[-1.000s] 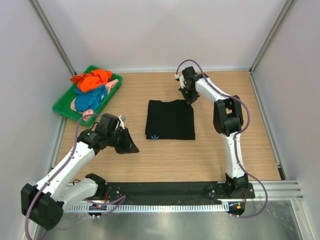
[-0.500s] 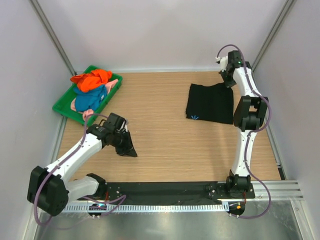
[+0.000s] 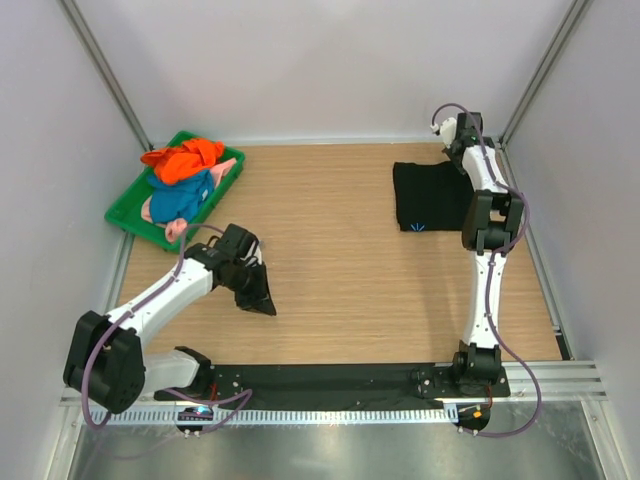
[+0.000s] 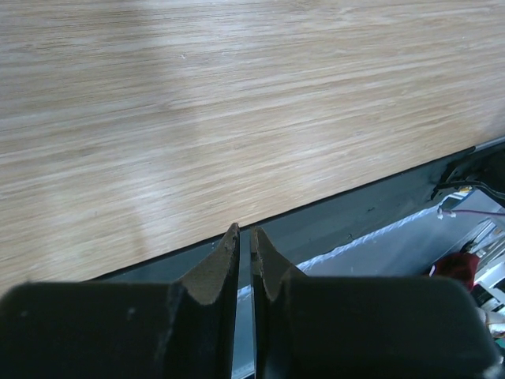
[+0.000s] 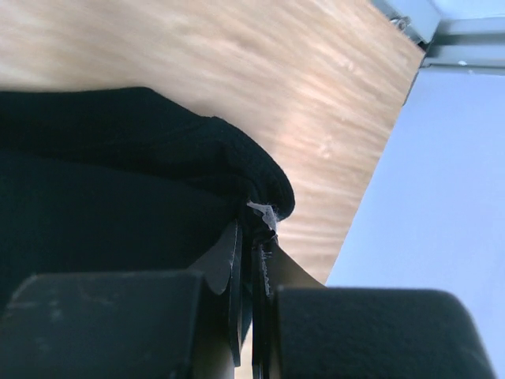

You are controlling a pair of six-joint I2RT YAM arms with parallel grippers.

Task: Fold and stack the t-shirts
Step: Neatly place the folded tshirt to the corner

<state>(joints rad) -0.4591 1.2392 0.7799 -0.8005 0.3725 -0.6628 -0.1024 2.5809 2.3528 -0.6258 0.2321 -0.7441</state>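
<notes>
Neatly folded black t-shirt (image 3: 428, 195), tiny blue mark (image 3: 418, 224).
Bunched corner clamped in right tool (image 5: 251, 230); left tool (image 4: 245, 239) looks closed, empty.

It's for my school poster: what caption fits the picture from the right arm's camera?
The right hand pinches the edge of the black t-shirt on the wooden table, close to the wall.

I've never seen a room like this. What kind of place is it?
Probably a robot lab test booth: a left arm and a right arm are bolted to a wooden table closed in by plain white panels, beside a green tray of shirts.
</notes>
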